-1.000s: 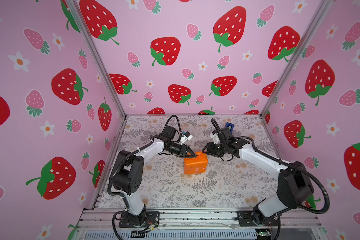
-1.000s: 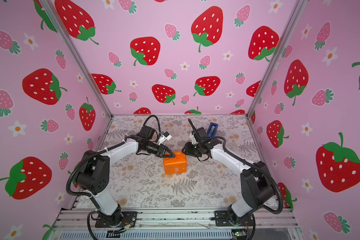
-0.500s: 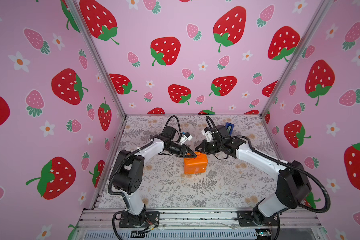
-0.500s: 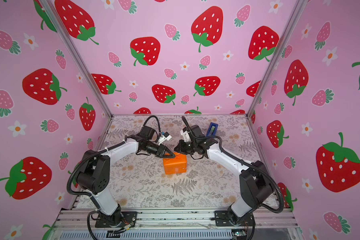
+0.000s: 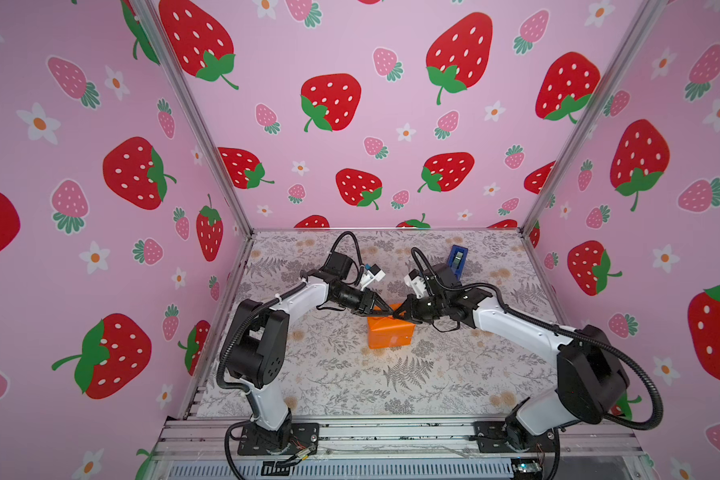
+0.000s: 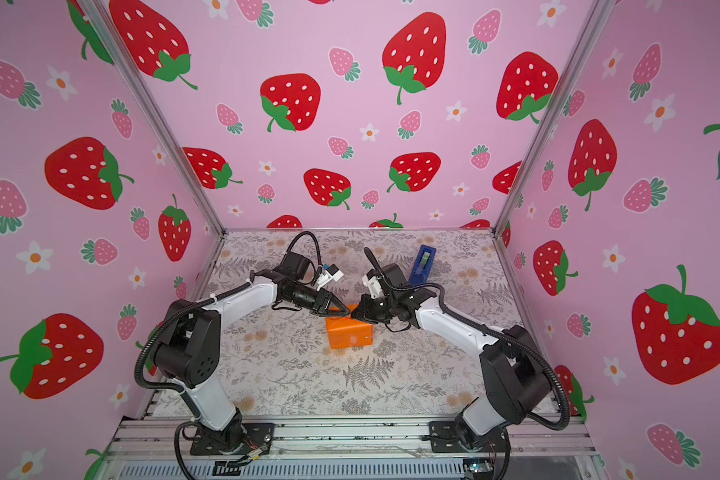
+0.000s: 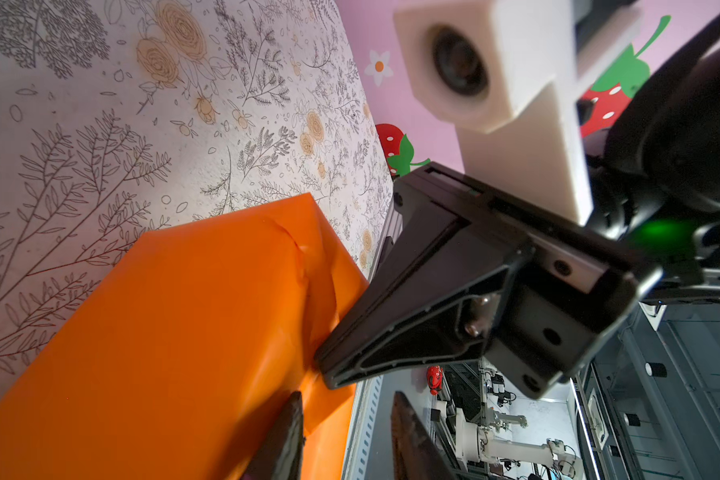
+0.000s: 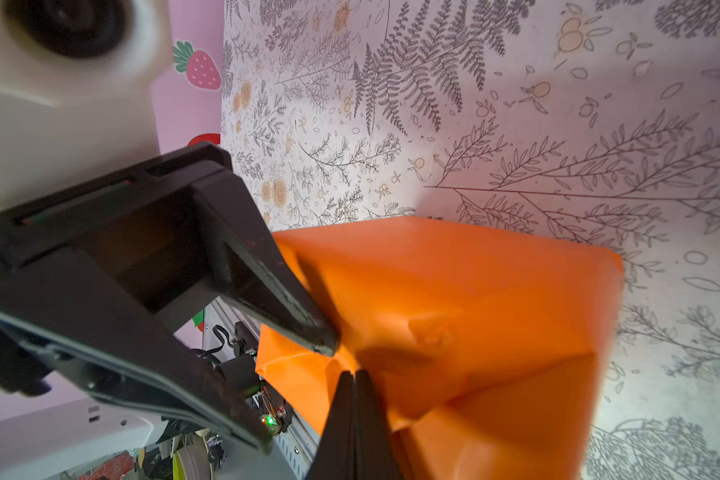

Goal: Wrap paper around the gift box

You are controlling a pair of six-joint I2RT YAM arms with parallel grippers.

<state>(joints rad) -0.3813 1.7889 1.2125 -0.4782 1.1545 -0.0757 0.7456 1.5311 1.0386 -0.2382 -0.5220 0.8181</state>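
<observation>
The orange paper [image 5: 391,336] [image 6: 350,336] is wrapped round the gift box, which is hidden under it. The parcel sits mid-table in both top views. My left gripper [image 5: 388,309] [image 6: 346,311] reaches its far top edge from the left. It stands open, with one finger [image 7: 289,436] lying against the paper [image 7: 184,311] and an edge of the paper reaching into the gap. My right gripper [image 5: 399,314] [image 6: 356,314] comes in from the right and is shut. Its closed tips [image 8: 354,390] rest against a creased fold of the paper [image 8: 495,299], almost touching the left gripper's fingertips [image 8: 321,343].
A bright-blue tape dispenser [image 5: 457,257] [image 6: 422,262] stands at the back right, behind my right arm. The floral table covering [image 5: 350,382] lies under everything. Pink strawberry walls close the left, back and right sides. An aluminium rail [image 5: 391,432] runs along the front.
My right gripper has moved a little left along the parcel's far top edge and shut there. The left gripper and the parcel have stayed put.
</observation>
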